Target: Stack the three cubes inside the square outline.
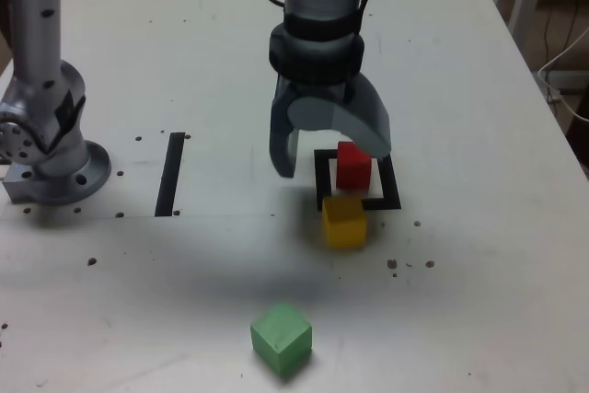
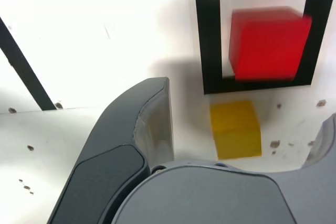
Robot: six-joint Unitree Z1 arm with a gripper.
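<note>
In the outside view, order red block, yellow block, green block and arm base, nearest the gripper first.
1. Red block and yellow block: below the gripper, too close to rank
2. Green block: near bottom
3. Arm base: far left

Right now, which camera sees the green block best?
The exterior view: it shows the whole green block on the table, away from the yellow block and red block. The wrist view doesn't show the green block at all, only the yellow and red ones.
</note>
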